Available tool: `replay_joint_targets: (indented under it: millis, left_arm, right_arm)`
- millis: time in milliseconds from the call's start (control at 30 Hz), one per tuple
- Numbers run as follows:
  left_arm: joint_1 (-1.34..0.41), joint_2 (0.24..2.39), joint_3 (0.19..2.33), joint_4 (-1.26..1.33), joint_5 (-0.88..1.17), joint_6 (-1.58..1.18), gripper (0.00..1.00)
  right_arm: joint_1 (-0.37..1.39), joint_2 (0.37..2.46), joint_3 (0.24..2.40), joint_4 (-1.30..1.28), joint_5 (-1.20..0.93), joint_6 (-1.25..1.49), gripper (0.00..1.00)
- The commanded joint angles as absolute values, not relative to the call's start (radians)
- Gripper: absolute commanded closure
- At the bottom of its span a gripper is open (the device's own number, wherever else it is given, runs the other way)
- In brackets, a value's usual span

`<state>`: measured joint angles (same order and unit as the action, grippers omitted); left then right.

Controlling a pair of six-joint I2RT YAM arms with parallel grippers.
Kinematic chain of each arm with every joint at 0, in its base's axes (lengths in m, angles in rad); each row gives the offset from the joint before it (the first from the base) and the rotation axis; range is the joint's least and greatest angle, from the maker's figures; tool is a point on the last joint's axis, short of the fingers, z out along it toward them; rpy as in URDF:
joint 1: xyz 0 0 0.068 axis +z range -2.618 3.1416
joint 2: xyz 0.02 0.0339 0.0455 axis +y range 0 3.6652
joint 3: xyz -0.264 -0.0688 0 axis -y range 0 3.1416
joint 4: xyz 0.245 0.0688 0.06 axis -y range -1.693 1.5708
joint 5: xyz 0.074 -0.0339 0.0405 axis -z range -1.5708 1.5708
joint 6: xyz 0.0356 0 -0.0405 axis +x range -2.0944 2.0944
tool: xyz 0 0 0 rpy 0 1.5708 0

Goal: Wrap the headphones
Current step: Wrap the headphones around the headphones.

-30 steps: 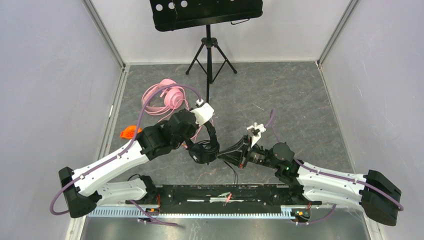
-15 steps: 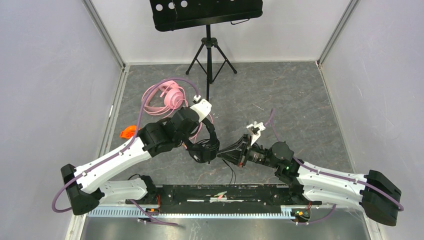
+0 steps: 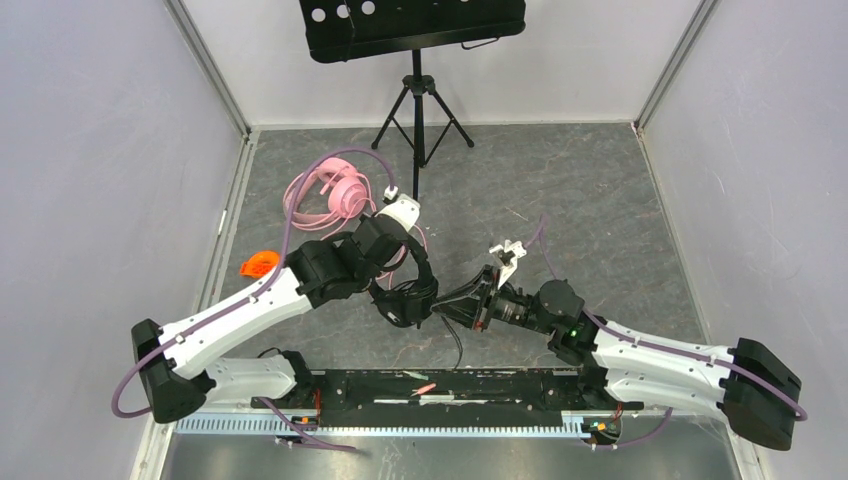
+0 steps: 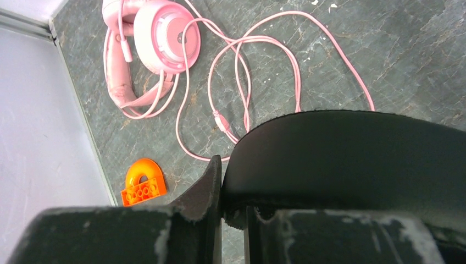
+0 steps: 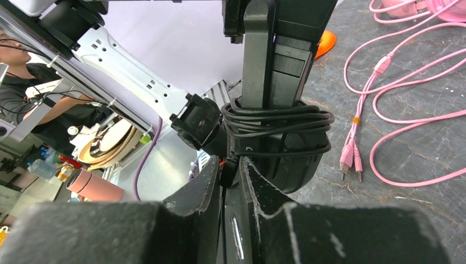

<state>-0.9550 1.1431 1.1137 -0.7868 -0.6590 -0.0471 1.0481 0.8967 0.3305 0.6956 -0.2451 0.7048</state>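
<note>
left gripper (image 4: pixel 233 203) clamped on the black headphones (image 4: pixel 351 154) to steady them for wrapping – right gripper (image 5: pixel 229 168) just beside their cable coil (image 5: pixel 280 118), can't tell if it grips

Counter: your work surface is a grey, marble-veined slab (image 3: pixel 600 200), flecked with pale marks.
Walls: plain pale panels shut you in, a left wall (image 3: pixel 100 150), a right wall (image 3: pixel 770 150) and a back wall (image 3: pixel 590 60), joined at metal corner posts (image 3: pixel 208 65).
Furniture: a black music stand (image 3: pixel 418 110) on a tripod stands at the back, with round holes in its desk.
Light: even and soft, with faint shadows only.
Beyond the cell: your right wrist view catches a person in a dark top (image 5: pixel 25 102) at its left edge.
</note>
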Motion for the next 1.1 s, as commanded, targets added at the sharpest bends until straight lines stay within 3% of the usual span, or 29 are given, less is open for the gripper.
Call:
replay_joint_targets:
  millis: [0,233,300,367,733,933,1067]
  left_arm:
    - [-0.942,1.166,1.152,-0.74,-0.76,-0.182,0.98]
    - [-0.943,1.168,1.172,-0.777,-0.795,-0.262,0.98]
    - [-0.943,1.164,1.17,-0.777,-0.802,-0.274,0.98]
    - [-0.943,1.159,1.17,-0.779,-0.807,-0.28,0.98]
    - [-0.943,1.227,1.215,-0.825,-0.897,-0.295,0.98]
    - [-0.943,1.279,1.249,-0.855,-0.905,-0.351,0.98]
    - [-0.943,1.307,1.262,-0.866,-0.881,-0.411,0.98]
  right_arm:
    - [1.065,0.899,0.415,0.81,-0.316,0.741,0.81]
    - [1.066,0.9,0.433,0.736,-0.265,0.74,0.8]
    - [1.066,0.892,0.434,0.701,-0.244,0.73,0.95]
    - [1.066,0.881,0.437,0.65,-0.215,0.704,1.0]
    - [1.066,0.864,0.568,0.356,-0.034,0.57,1.0]
    - [1.067,0.923,0.672,0.266,0.003,0.579,0.84]
    - [1.066,0.936,0.683,0.274,-0.028,0.602,0.84]
